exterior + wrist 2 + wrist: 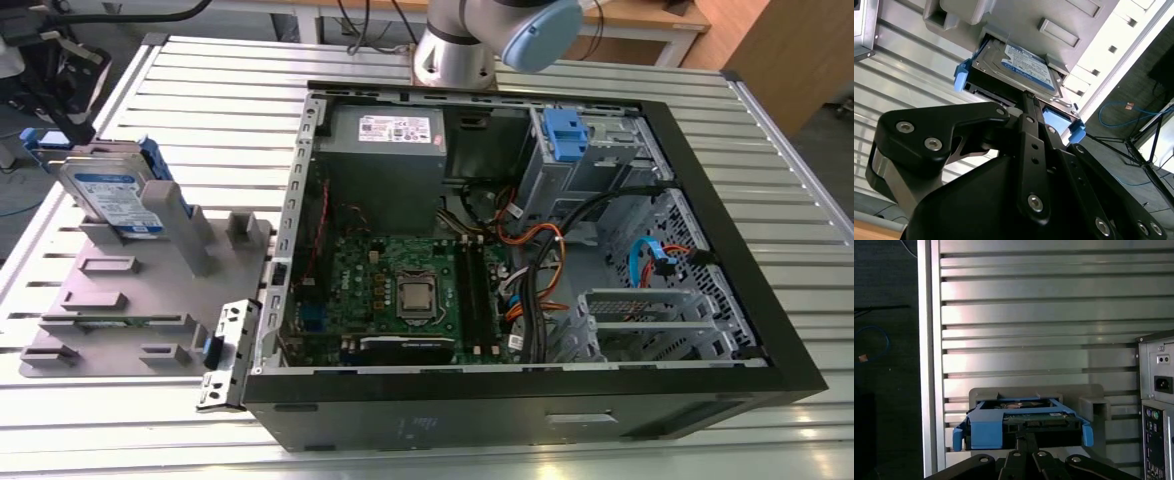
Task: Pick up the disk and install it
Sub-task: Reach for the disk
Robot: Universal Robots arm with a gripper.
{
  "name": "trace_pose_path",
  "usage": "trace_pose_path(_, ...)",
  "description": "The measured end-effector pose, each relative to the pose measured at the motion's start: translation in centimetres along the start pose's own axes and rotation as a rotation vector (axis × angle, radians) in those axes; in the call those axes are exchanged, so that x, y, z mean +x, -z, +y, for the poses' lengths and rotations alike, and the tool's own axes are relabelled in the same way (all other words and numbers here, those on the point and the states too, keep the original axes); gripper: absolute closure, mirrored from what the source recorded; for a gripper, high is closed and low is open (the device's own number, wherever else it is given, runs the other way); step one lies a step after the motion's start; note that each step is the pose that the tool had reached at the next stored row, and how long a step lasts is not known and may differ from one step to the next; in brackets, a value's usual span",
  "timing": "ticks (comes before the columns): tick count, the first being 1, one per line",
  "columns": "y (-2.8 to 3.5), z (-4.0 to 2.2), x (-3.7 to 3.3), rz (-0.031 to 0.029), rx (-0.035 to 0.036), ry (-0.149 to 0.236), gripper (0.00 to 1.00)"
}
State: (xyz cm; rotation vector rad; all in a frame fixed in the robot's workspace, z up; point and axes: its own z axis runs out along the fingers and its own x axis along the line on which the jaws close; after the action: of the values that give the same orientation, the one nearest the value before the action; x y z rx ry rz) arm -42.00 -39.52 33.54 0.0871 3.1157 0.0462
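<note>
Slatted metal surface (pixel 214 100) is carrying an open computer case (pixel 534 412) and, at the exterior view's left, a grey holder (pixel 127 300), where the disk (pixel 110 192) (pixel 1019 67) (pixel 1021 421) is standing upright. In both wrist views the pincer (pixel 1027 95) (pixel 1026 436) is pointing at the disk's edge, fingers pressed together, gripping nothing

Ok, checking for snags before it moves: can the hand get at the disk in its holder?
Likely yes. The disk stands on edge in the grey holder, its upper edge exposed with nothing over it, and in both wrist views the hand lines up with it. The hand looks shut, though.
</note>
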Motion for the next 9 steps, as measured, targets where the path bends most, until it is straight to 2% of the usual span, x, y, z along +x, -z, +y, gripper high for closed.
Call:
trace_pose_path(2,-0.01,0.00,0.00,-0.0003,0.0092,0.000,0.89)
trace_pose_path(3,-0.03,0.01,0.00,-0.0005,0.0113,0.000,0.89)
trace_pose_path(9,-0.03,0.13,0.01,-0.0003,0.0116,0.000,0.89)
